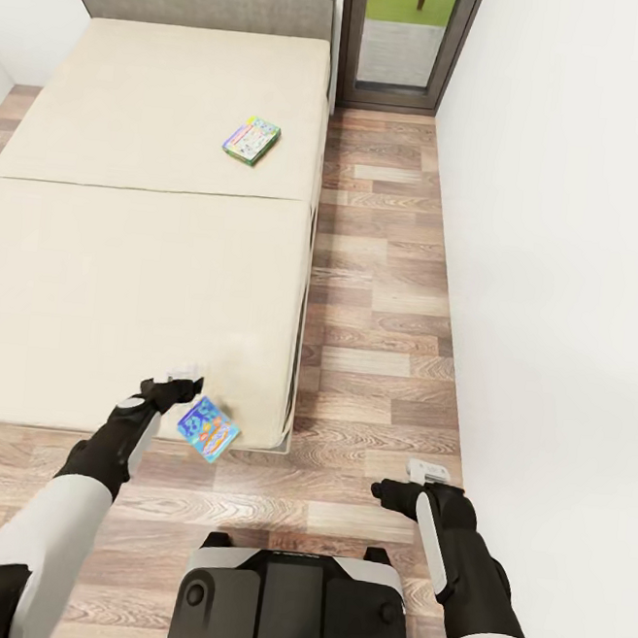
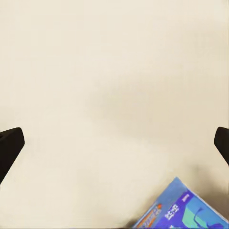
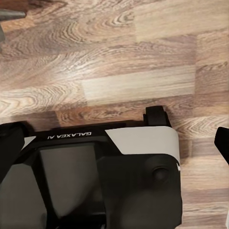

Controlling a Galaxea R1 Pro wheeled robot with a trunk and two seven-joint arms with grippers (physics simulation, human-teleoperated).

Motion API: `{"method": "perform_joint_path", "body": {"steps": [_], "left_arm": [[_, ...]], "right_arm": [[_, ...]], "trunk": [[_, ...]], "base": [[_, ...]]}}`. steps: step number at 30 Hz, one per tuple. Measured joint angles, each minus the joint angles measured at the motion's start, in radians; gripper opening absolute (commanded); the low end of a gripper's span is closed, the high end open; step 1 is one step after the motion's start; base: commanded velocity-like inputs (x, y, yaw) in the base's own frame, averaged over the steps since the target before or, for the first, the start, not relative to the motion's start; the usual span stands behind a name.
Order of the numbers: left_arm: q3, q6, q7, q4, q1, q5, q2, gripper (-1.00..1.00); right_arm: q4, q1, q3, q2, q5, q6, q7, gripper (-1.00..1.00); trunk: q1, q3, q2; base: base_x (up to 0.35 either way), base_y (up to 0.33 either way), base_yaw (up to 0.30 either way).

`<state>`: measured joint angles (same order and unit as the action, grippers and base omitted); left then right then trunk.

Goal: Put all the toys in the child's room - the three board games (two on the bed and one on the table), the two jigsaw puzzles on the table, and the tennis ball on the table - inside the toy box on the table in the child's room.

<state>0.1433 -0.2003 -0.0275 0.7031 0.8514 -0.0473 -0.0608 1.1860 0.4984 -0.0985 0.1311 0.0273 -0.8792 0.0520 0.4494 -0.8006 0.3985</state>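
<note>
Two board games lie on the cream bed [image 1: 119,270]. A green and pink one [image 1: 250,141] rests far up the mattress near its right side. A blue one [image 1: 208,428] sits at the bed's near right corner and seems to jut over the front edge; its corner [image 2: 183,210] also shows in the left wrist view. My left gripper [image 1: 185,375] hovers open just beside and above this blue game, with bare mattress between its fingers [image 2: 9,143]. High over the wood floor at the right, my right gripper [image 1: 428,471] is open and holds nothing. The table, toy box, puzzles and tennis ball are out of view.
A strip of wood floor [image 1: 380,296] runs between the bed and the white wall [image 1: 557,283] on the right. A glass door [image 1: 405,35] stands at the far end. My own base [image 3: 119,176] is right below the right gripper [image 3: 114,143].
</note>
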Motion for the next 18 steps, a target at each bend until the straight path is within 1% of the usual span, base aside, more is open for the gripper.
{"method": "perform_joint_path", "body": {"steps": [1, 2, 6, 7, 9, 10, 12, 13, 16, 17, 18], "left_arm": [[0.017, -0.015, 0.0, 0.016, 0.0, 0.0, -0.001, 1.0], [0.055, -0.046, -0.002, 0.051, -0.002, 0.001, -0.003, 1.0], [0.131, -0.111, -0.021, 0.126, -0.004, 0.001, -0.004, 1.0], [0.163, -0.151, -0.045, 0.166, -0.006, 0.001, -0.006, 1.0], [0.195, -0.203, -0.087, 0.207, -0.008, 0.002, -0.011, 1.0], [0.224, -0.262, -0.141, 0.246, -0.009, 0.001, -0.02, 1.0], [0.255, -0.33, -0.212, 0.287, -0.011, 0.002, -0.033, 1.0], [0.287, -0.399, -0.292, 0.321, -0.014, 0.002, -0.049, 1.0], [0.339, -0.507, -0.439, 0.363, -0.022, 0.001, -0.077, 1.0], [0.375, -0.574, -0.544, 0.383, -0.033, -0.001, -0.097, 1.0], [0.393, -0.607, -0.601, 0.392, -0.042, -0.001, -0.109, 1.0]], "right_arm": [[0.0, 0.0, 0.0, 0.0, 0.0, 0.0, 0.0, 1.0], [0.0, 0.0, 0.0, 0.0, 0.0, 0.0, 0.0, 1.0], [0.0, 0.0, 0.001, 0.0, 0.0, 0.0, 0.0, 1.0], [0.0, 0.0, 0.002, 0.0, 0.0, 0.0, 0.0, 1.0], [0.0, 0.0, 0.002, 0.0, 0.0, 0.0, 0.0, 1.0], [0.0, 0.0, 0.001, 0.0, 0.0, -0.001, 0.0, 1.0], [0.0, 0.0, 0.0, 0.0, 0.0, -0.001, -0.001, 1.0], [0.0, 0.0, -0.002, 0.0, 0.0, -0.003, -0.001, 1.0], [0.0, 0.0, -0.004, 0.0, 0.0, -0.005, -0.001, 1.0], [0.0, 0.001, -0.005, 0.0, 0.0, -0.007, -0.002, 1.0], [0.0, 0.001, -0.006, 0.0, 0.0, -0.007, -0.003, 1.0]], "trunk": [[0.0, 0.0, 0.0], [0.0, 0.0, 0.0], [0.0, 0.0, 0.0], [0.0, 0.0, 0.0], [0.0, 0.0, 0.0], [0.0, 0.0, 0.0], [0.0, 0.0, 0.0], [0.0, 0.0, 0.0], [0.0, 0.0, 0.0], [0.0, 0.0, 0.0], [0.0, 0.0, 0.0]], "base": [[0.0, 0.0, 0.0], [0.0, 0.0, 0.0], [0.0, 0.0, 0.0], [0.0, 0.0, 0.0], [0.0, 0.0, 0.0], [0.0, 0.0, 0.0], [0.0, 0.0, 0.0], [0.0, 0.0, 0.0], [0.0, 0.0, 0.0], [0.0, 0.0, 0.0], [0.0, 0.0, 0.0]]}}
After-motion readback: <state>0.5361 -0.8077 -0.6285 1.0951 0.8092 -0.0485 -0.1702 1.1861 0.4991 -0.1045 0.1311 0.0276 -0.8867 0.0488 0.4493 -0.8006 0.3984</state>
